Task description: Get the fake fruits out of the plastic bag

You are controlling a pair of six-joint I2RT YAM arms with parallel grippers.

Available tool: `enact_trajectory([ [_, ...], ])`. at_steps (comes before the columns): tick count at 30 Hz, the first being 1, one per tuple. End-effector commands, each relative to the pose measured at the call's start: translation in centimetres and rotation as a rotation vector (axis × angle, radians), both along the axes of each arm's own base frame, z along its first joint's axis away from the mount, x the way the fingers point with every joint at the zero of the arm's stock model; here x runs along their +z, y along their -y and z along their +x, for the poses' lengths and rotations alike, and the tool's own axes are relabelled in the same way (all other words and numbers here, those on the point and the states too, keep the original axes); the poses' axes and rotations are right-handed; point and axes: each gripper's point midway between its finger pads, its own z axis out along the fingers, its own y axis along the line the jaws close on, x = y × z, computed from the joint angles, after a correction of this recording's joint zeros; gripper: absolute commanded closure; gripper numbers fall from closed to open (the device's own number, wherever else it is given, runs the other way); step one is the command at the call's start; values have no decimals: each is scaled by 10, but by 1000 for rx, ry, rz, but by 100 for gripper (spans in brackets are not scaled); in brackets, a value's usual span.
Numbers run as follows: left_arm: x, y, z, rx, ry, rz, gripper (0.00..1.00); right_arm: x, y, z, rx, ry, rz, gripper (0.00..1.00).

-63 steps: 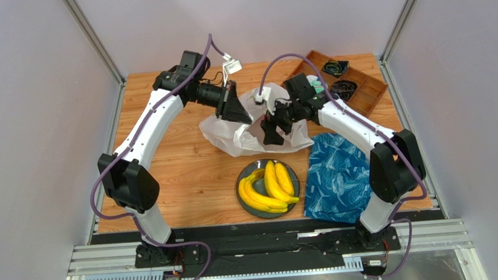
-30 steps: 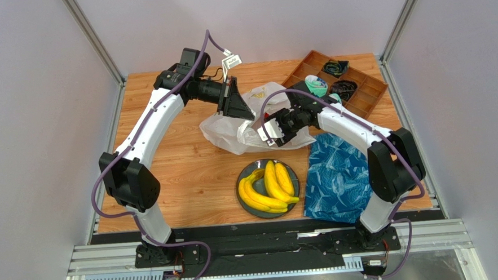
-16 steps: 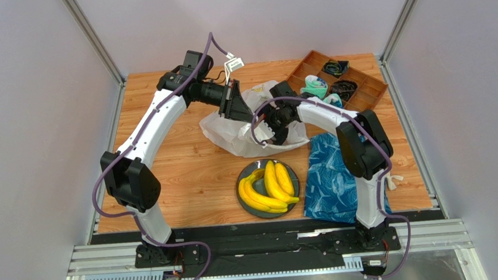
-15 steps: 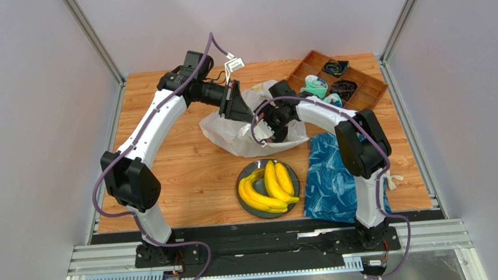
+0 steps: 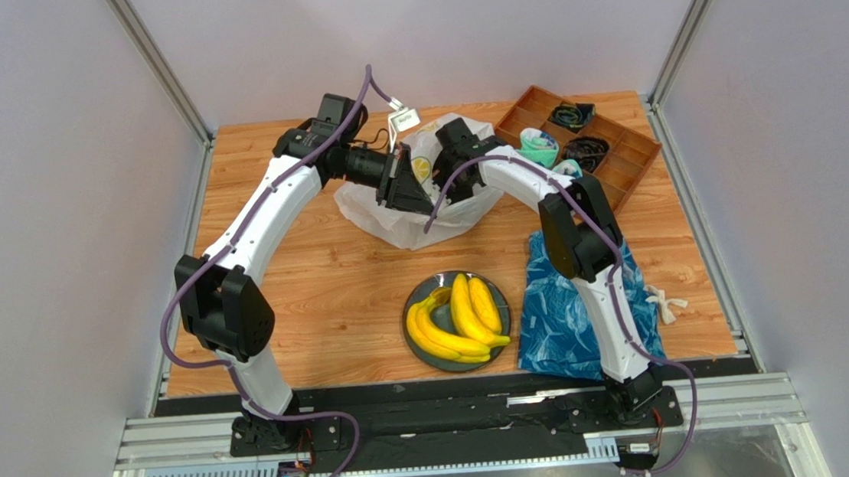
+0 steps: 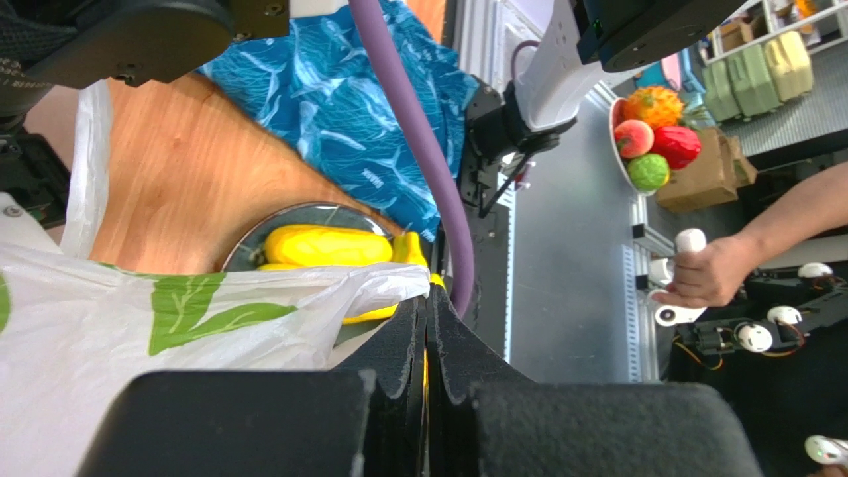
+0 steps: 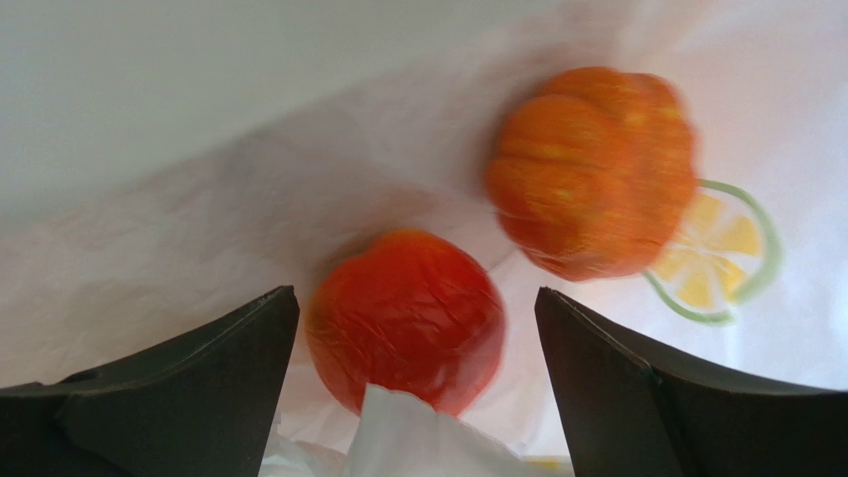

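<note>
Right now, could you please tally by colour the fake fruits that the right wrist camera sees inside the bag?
Red fruit: 1
Orange fruit: 1
Total inside the plastic bag: 2

Thin translucent plastic bag [image 5: 403, 231]; glossy bananas [image 5: 455, 319]; wood-grain table [image 5: 313, 297].

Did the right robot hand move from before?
Yes. The right gripper has moved away from the plate, farther back, and into the plastic bag.
</note>
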Motion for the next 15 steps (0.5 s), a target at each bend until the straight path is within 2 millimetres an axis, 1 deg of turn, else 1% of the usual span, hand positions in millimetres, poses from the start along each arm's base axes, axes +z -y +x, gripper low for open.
enact_trajectory([
  [1, 38, 1, -40, -109, -12, -104, 100, -24, 52, 24, -152, 58, -226, 5],
  [2, 37, 1, -40, -107, -12, -101, 100, -27, 58, 28, -170, 85, -252, 6],
  [3, 35, 2, -38, -106, -16, -98, 100, -27, 58, 30, -175, 105, -256, 15],
  [4, 36, 2, -38, -105, -14, -98, 100, -25, 60, 33, -181, 120, -260, 21],
  [5, 34, 2, -36, -102, -12, -93, 100, -22, 58, 35, -185, 135, -245, 27],
  [6, 31, 3, -34, -98, -13, -88, 100, -21, 57, 34, -192, 134, -226, 35],
  [7, 31, 3, -32, -91, -10, -82, 100, -7, 53, 33, -202, 149, -190, 38],
  [8, 30, 3, -31, -88, -5, -79, 100, 1, 47, 32, -196, 150, -138, 41],
  [9, 28, 4, -28, -81, -3, -71, 100, 5, 45, 26, -192, 135, -109, 44],
  [10, 25, 4, -23, -61, 13, -49, 100, 29, 41, 23, -213, 149, -44, 46],
  [11, 23, 4, -21, -52, 20, -37, 100, 39, 32, 15, -191, 128, 20, 47],
  [12, 21, 4, -15, -41, 29, -28, 100, 48, 29, 10, -191, 123, 52, 50],
  [13, 18, 1, -7, -10, 32, -9, 100, 49, 29, 1, -194, 97, 76, 52],
  [14, 19, 0, 0, 8, 43, -6, 100, 74, 24, -10, -199, 85, 149, 53],
  [15, 18, -1, 7, 27, 46, -1, 100, 80, 23, -19, -203, 62, 176, 54],
])
